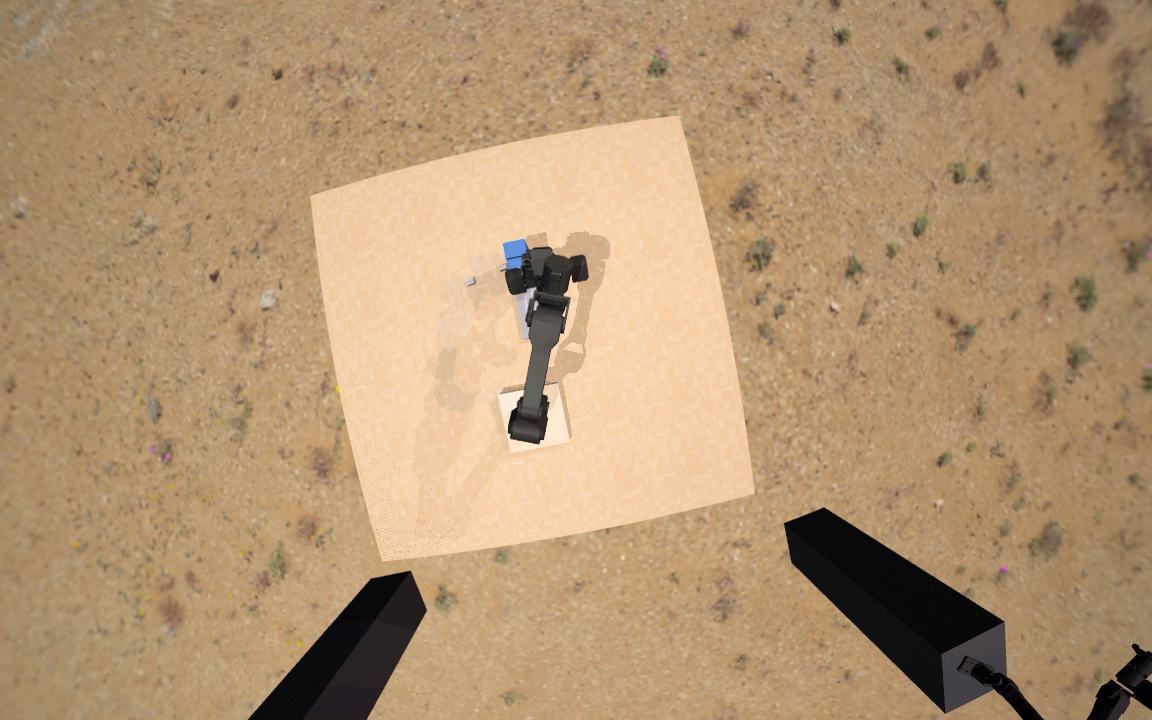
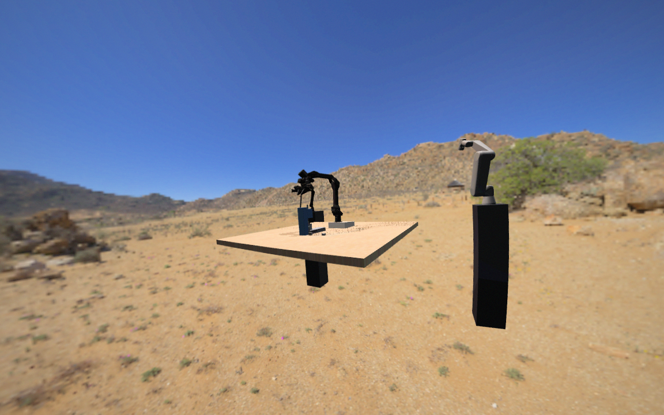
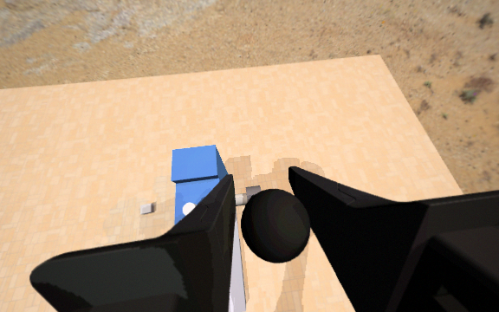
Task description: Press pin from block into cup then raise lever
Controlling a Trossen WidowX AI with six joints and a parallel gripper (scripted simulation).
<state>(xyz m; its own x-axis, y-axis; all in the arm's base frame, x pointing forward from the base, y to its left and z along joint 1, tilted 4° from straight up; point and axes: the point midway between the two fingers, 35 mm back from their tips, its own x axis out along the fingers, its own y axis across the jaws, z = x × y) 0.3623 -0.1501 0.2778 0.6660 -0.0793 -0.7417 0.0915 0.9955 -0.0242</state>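
Claw (image 1: 537,261) (image 2: 301,189) (image 3: 261,176) parted, one finger on each side of the dark round knob (image 3: 275,225) of the lever, and the grip looks to be off it! The knob sits between the fingers, closer to the camera than their tips, with the shaft hidden behind it. So the lever's long axis points roughly up toward the wrist, and I'd judge the handle raised.

Just left of the claw stands the blue press (image 1: 515,248) (image 2: 302,221) (image 3: 194,165), the pale round top of its punch (image 3: 189,209) showing. And the block? No clear sight of it; whether it sits under the punch, I cannot tell. Farther left, a small grey piece (image 1: 470,281) (image 2: 323,234) (image 3: 146,208) lies on the table (image 1: 634,402) (image 2: 293,247) (image 3: 81,121), apart from the press.

This looks like the letting-go, late in the job. The coming move turns on that upright line: back away along the lever, knob clear of both fingers, no sideways swing left into the press. A snag could drag the handle down again or jog the block.
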